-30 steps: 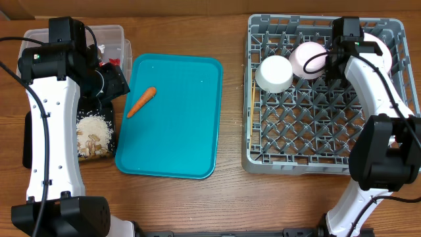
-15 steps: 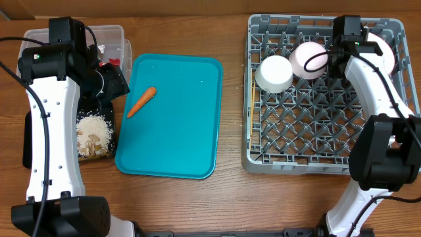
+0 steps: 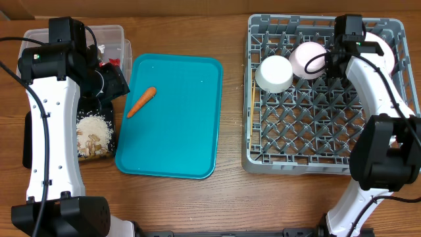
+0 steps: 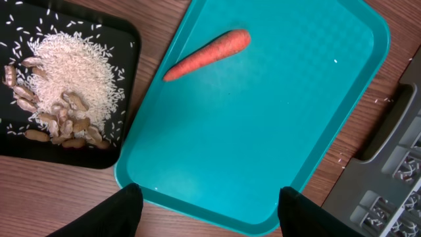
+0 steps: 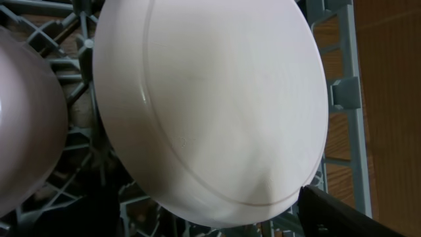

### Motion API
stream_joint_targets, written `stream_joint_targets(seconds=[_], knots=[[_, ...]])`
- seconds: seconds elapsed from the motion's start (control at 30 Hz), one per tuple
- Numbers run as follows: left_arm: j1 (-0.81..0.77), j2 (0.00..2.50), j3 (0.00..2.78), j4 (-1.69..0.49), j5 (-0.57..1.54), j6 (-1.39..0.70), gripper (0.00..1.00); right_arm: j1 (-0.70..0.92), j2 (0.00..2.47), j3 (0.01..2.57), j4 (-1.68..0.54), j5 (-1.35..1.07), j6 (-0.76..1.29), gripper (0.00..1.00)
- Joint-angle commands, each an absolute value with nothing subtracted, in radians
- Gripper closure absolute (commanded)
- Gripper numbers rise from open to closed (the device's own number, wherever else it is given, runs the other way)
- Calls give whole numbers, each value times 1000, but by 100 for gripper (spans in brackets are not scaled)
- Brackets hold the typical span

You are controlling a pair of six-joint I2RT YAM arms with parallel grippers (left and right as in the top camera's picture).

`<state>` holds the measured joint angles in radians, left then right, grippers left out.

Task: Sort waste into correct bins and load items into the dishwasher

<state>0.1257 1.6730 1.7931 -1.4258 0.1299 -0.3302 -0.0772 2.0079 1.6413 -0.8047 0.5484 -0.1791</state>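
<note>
An orange carrot (image 3: 141,101) (image 4: 207,54) lies on the teal tray (image 3: 191,145) (image 4: 276,131). My left gripper (image 3: 118,84) (image 4: 214,214) hovers open by the tray's left edge, holding nothing. The black tray (image 3: 105,122) (image 4: 128,39) holds rice (image 4: 72,66) and nut bits (image 4: 62,125). A red wrapper (image 3: 114,62) shows in the clear tub (image 3: 112,33). In the grey dish rack (image 3: 316,131), a cup (image 3: 274,74), a bowl (image 3: 306,59) and an upright plate (image 3: 386,47) (image 5: 217,99) stand. My right gripper (image 3: 337,60) (image 5: 210,210) is open astride the plate's lower rim. Chopsticks (image 3: 253,99) lie along the rack's left side.
The left arm covers part of the clear tub and the black tray. The rack's lattice walls and upright pegs (image 5: 335,92) surround my right gripper. Bare wood (image 3: 230,131) shows between the teal tray and the rack.
My right gripper's jaws have widened slightly and the arm has edged a little in the rack. The left arm and the carrot have not moved.
</note>
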Motion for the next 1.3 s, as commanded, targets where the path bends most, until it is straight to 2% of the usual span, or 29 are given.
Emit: stream_joint_targets(seconds=[0.0, 0.13, 0.5, 0.93, 1.27], knots=[[123, 1660, 1808, -1428, 119, -311, 32, -89, 2040, 1642, -801, 548, -210, 11], [123, 1660, 1808, -1428, 119, -310, 32, -91, 2056, 1642, -788, 587, -192, 11], [123, 1660, 1808, -1429, 119, -310, 32, -91, 2051, 1645, -715, 966, -28, 6], [123, 1660, 1808, -1433, 96, -311, 32, -102, 1986, 1667, -677, 966, -25, 5], [123, 1660, 1808, -1436, 95, -311, 32, -200, 1986, 1667, -673, 869, -25, 7]])
